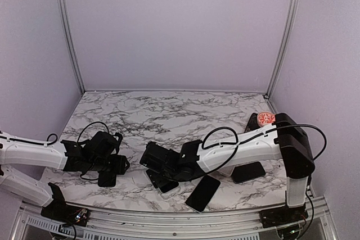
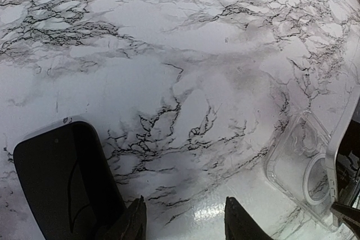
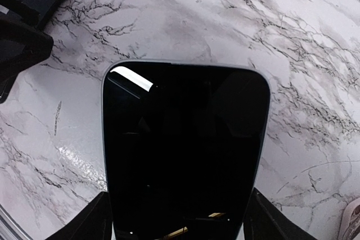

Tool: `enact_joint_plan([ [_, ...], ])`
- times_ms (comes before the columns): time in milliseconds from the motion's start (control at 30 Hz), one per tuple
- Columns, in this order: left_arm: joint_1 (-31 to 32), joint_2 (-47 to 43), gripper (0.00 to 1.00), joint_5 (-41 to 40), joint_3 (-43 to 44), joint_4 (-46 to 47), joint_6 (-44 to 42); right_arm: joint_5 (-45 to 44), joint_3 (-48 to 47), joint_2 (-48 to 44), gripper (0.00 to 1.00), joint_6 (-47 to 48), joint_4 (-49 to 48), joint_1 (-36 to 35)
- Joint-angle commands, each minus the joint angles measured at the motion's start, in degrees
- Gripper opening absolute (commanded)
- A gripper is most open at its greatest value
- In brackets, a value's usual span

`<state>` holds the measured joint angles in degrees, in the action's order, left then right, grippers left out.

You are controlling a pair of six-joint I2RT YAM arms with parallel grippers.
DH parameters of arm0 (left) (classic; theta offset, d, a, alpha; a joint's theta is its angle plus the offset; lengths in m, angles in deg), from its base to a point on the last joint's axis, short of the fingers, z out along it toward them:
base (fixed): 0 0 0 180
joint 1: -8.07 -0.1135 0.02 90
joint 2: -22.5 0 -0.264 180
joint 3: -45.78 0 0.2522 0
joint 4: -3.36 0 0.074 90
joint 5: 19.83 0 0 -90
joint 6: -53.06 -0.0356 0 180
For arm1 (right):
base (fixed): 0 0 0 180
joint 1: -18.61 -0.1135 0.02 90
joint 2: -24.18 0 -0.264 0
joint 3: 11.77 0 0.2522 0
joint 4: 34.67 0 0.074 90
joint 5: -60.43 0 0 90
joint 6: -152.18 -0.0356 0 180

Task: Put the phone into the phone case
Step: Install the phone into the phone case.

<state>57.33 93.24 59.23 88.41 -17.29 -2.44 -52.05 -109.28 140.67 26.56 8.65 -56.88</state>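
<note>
Phone (image 3: 183,155) – screen dark – clamped in right gripper (image 3: 180,217); left gripper (image 2: 185,209) parted, holding nothing – clear case (image 2: 298,161) nearby

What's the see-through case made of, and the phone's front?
The case looks like clear, shiny plastic: the marbled table shows through it. On the phone, the front is probably glossy black glass; it mirrors a bright light.

In the right wrist view the phone (image 3: 180,150) is cut off by the lower edge. In the left wrist view the clear phone case (image 2: 301,164) is cropped at the right edge, and a second phone (image 2: 56,189) at the bottom. From above, case and phone can be told apart beneath the right end effector (image 1: 160,177).
</note>
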Motion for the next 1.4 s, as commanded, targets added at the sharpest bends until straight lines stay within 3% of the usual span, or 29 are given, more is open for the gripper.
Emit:
enact_joint_plan([
  [0, -0.39, 1.38, 0.47, 0.99, 0.67, 0.7, -0.49, -2.04, -3.65, -3.81, 0.41, 1.91, -0.99, -0.69],
  [267, -0.39, 1.42, 0.47, 1.1, 0.72, 0.82, -0.55, 2.44, -1.13, -2.95, 0.41, 0.66, -2.8, -0.81],
  [1367, -0.41, 2.18, 0.47, 1.88, 0.25, 1.4, -0.06, 2.14, 3.0, 0.99, 0.38, 2.44, -5.65, 1.26],
])
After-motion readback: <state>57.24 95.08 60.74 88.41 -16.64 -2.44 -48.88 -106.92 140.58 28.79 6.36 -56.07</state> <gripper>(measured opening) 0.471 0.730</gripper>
